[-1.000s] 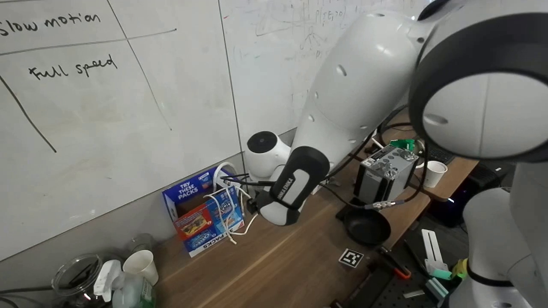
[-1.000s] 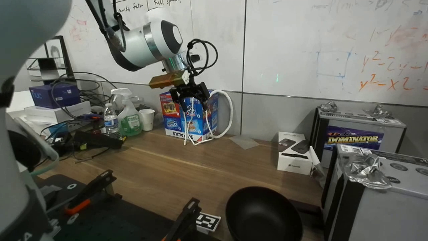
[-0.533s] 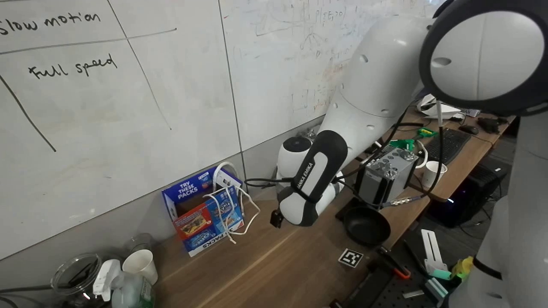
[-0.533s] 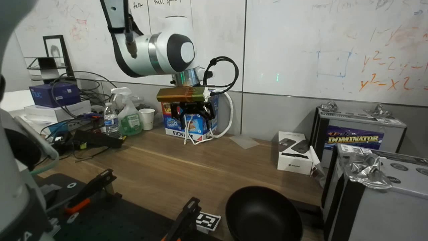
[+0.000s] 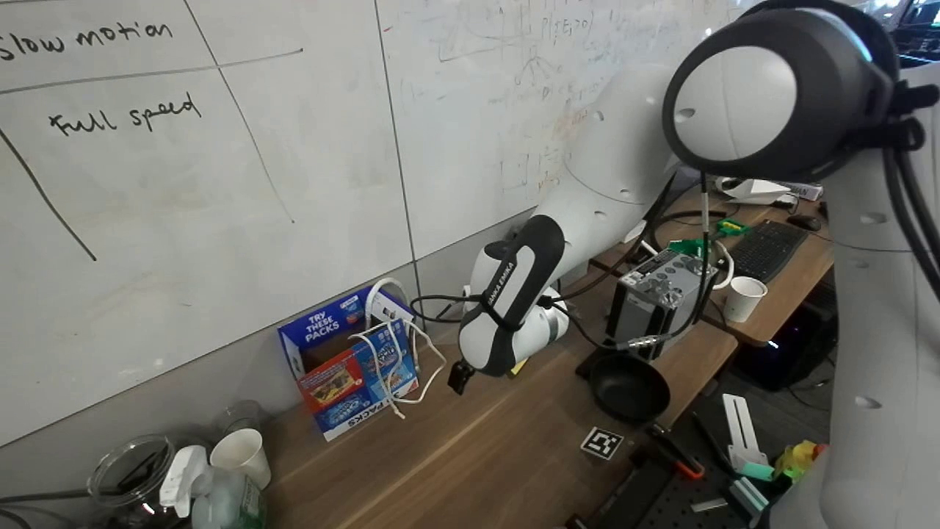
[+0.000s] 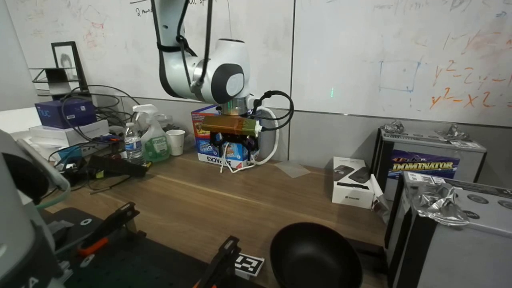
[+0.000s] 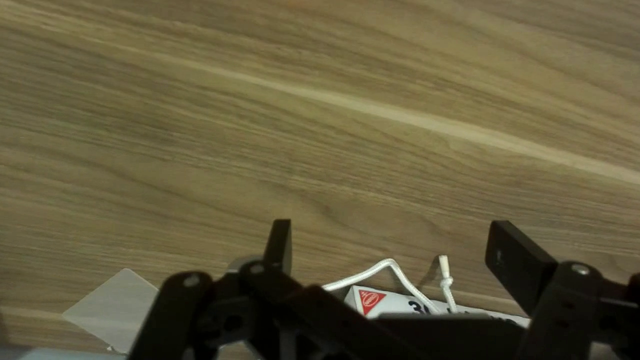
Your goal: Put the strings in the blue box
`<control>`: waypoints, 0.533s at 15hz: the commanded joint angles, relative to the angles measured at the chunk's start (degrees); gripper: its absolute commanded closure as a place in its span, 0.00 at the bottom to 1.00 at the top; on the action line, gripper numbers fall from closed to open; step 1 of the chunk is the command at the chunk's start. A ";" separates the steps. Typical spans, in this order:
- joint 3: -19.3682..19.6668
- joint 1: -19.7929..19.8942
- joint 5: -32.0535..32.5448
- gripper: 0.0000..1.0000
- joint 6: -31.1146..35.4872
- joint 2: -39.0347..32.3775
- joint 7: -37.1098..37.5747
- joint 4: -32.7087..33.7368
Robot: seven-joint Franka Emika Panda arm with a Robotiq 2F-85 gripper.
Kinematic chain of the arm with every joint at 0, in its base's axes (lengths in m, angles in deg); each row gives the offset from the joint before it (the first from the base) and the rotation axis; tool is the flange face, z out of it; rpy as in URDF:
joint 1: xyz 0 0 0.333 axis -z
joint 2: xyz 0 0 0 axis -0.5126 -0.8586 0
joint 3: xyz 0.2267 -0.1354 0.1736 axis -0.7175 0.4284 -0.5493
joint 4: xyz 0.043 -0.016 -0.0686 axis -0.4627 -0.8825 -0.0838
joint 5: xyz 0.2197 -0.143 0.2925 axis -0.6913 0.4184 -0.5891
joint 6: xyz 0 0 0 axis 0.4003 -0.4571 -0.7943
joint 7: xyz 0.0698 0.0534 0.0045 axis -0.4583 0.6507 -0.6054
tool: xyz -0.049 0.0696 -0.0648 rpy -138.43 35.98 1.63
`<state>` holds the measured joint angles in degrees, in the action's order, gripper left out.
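Draping over the blue box (image 5: 339, 388), strings (image 5: 377, 367) seem mostly outside.

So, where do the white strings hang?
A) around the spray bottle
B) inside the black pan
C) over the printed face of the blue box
C: in an exterior view, loops of the white strings fall across the printed face of the blue box.

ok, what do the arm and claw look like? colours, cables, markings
Arm: glossy white, rounded segments, black joint casings with white inset panels; lettering ends in EMIKA. Black cables run along it and loop by the silvery wrist ring. Above the claw, an elongated amber-brown block. Claw itself black, with two blunt, straight-sided fingers.
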<state>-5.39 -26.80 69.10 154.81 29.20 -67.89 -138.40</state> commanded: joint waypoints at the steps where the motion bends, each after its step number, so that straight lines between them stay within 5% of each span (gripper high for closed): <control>1: -1.42 3.28 3.31 0.00 2.06 -8.01 -1.02 8.04; 8: -1.40 3.98 7.67 0.00 3.41 -16.45 -0.22 17.88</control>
<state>-5.71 -23.78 74.98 156.84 15.69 -68.06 -124.56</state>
